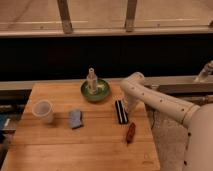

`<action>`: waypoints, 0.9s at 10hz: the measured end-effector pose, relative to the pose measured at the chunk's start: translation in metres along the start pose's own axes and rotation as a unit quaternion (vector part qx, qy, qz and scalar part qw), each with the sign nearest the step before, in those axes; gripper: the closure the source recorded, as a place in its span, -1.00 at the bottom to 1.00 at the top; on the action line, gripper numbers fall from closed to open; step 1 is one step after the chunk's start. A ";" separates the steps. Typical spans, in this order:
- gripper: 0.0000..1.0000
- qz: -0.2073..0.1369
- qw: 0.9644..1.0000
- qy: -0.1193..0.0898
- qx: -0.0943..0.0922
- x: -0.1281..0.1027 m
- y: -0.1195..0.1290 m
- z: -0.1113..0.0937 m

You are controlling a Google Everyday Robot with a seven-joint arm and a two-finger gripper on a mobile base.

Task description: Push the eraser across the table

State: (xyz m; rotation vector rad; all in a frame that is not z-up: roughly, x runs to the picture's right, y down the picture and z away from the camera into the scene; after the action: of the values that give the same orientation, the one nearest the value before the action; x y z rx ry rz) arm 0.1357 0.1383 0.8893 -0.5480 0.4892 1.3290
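Note:
The eraser [120, 111], a black oblong block with white stripes along its long edges, lies on the light wooden table [60, 145] near the right edge. My gripper [129, 106] hangs at the end of the white arm right beside the eraser's right side, at its far end. Whether it touches the eraser does not show.
A green bowl [95, 92] with a small bottle in it stands behind the eraser. A blue squarish block [75, 119] and a white cup [43, 111] sit to the left. A slim reddish-brown object [130, 133] lies in front of the eraser.

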 end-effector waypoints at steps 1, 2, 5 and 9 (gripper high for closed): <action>1.00 -0.015 1.000 -0.005 -0.008 -0.001 0.015 -0.004; 1.00 -0.024 1.000 -0.006 -0.012 -0.001 0.025 -0.005; 1.00 -0.042 0.999 -0.017 -0.025 -0.014 0.040 -0.007; 1.00 -0.068 0.996 -0.030 -0.050 -0.034 0.067 -0.006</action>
State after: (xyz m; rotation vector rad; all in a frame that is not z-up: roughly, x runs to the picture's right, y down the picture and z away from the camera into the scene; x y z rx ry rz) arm 0.0633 0.1184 0.8995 -0.6107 0.3309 1.2412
